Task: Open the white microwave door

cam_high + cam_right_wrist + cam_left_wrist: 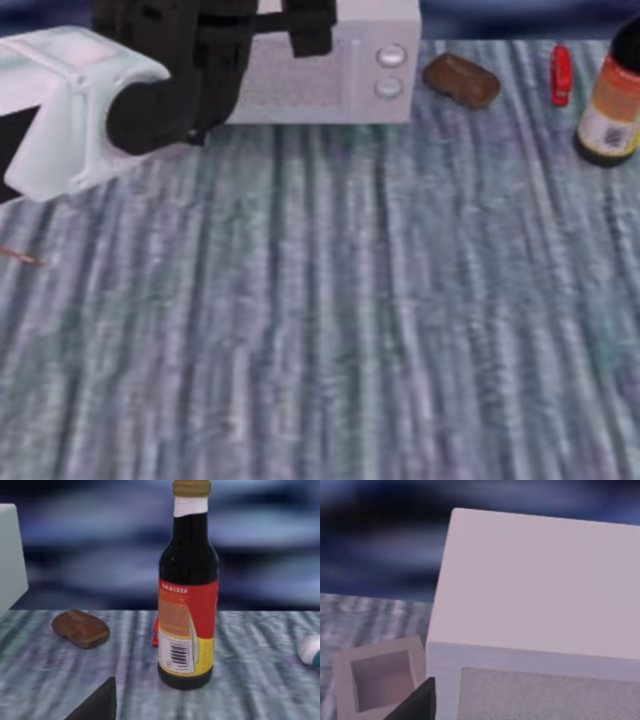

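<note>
The dark bottle [188, 587] carries a red-and-yellow label [187, 625] with a barcode [177, 655] and some small print — none of it legible — and nothing else bears writing.

One microwave [330, 70]; beside it, one brown mouse [461, 79], one red object [561, 74], one bottle [612, 95].

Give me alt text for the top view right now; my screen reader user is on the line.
The left arm reaches across the white microwave at the table's far edge, covering the left part of its white microwave door. To the microwave's right stand a brown lump, a small red object and a dark bottle.
</note>
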`<control>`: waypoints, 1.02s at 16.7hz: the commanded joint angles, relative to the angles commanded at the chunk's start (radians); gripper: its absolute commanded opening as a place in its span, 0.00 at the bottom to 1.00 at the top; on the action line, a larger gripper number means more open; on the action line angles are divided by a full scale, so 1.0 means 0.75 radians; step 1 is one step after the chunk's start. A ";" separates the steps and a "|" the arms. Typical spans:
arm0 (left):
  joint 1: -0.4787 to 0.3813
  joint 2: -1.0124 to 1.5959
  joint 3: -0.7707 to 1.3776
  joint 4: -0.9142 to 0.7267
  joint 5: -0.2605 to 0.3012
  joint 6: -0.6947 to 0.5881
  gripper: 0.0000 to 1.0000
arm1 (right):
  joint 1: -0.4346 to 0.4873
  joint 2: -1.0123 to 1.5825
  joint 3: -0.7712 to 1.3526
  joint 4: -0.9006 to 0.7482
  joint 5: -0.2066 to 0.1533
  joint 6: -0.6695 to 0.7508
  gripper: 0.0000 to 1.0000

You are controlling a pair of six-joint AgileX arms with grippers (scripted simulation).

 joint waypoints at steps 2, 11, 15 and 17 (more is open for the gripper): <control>-0.078 0.207 0.145 -0.011 -0.069 -0.039 1.00 | 0.000 0.000 0.000 0.000 0.000 0.000 1.00; -0.212 0.534 0.381 -0.049 -0.187 -0.097 1.00 | 0.000 0.000 0.000 0.000 0.000 0.000 1.00; -0.198 0.554 0.398 -0.042 -0.175 -0.089 1.00 | 0.000 0.000 0.000 0.000 0.000 0.000 1.00; -0.172 0.627 0.469 -0.026 -0.152 -0.068 1.00 | 0.000 0.000 0.000 0.000 0.000 0.000 1.00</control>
